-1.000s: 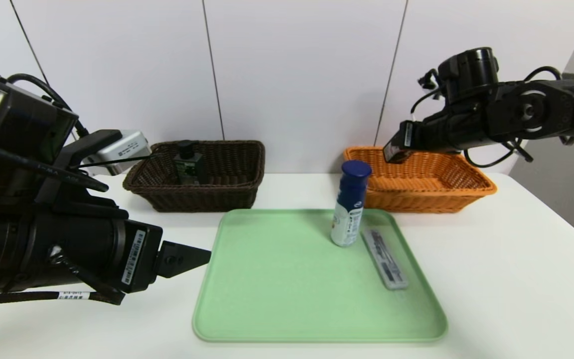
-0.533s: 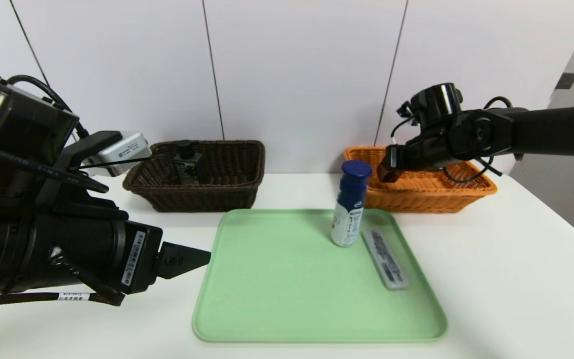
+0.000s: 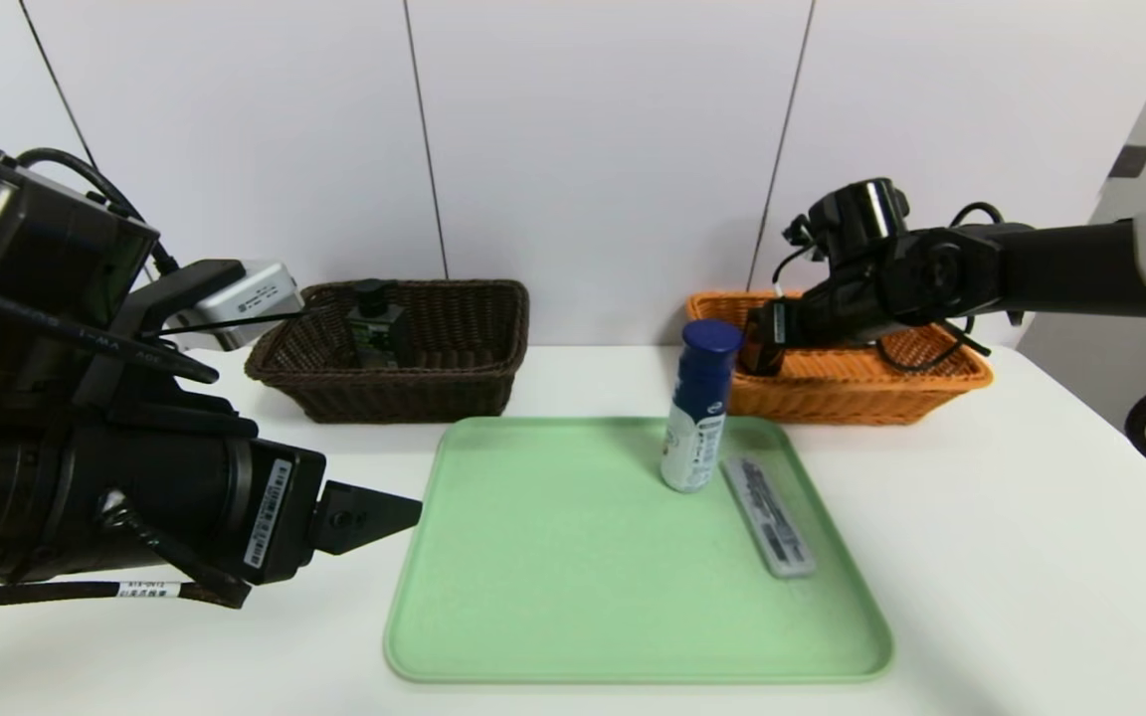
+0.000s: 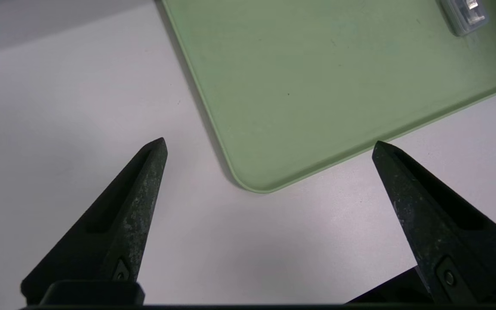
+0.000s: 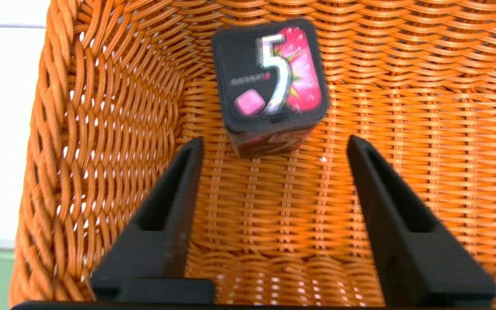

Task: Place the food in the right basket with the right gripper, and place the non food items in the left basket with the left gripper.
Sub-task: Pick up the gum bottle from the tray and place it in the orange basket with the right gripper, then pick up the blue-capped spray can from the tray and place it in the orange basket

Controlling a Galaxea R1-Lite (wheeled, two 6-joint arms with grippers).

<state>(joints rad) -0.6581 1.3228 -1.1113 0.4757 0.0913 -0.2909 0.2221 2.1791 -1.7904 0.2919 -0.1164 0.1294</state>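
Note:
The small dark box with pink-red marks stands on the floor of the orange basket, just past the tips of my right gripper, which is open and empty. In the head view that gripper hangs at the left end of the orange basket. The white bottle with the blue cap stands upright on the green tray, beside the flat grey case. The black square bottle stands in the dark brown basket. My left gripper is open over the table by the tray's near left corner. The blue-handled utensil is out of view.
The green tray lies at the table's middle, with both baskets behind it against the white wall. My left arm fills the near left. The table's right edge runs close to the orange basket.
My right gripper has come down and to the left, from above the orange basket to its left end. The left arm, bottle and case have not moved.

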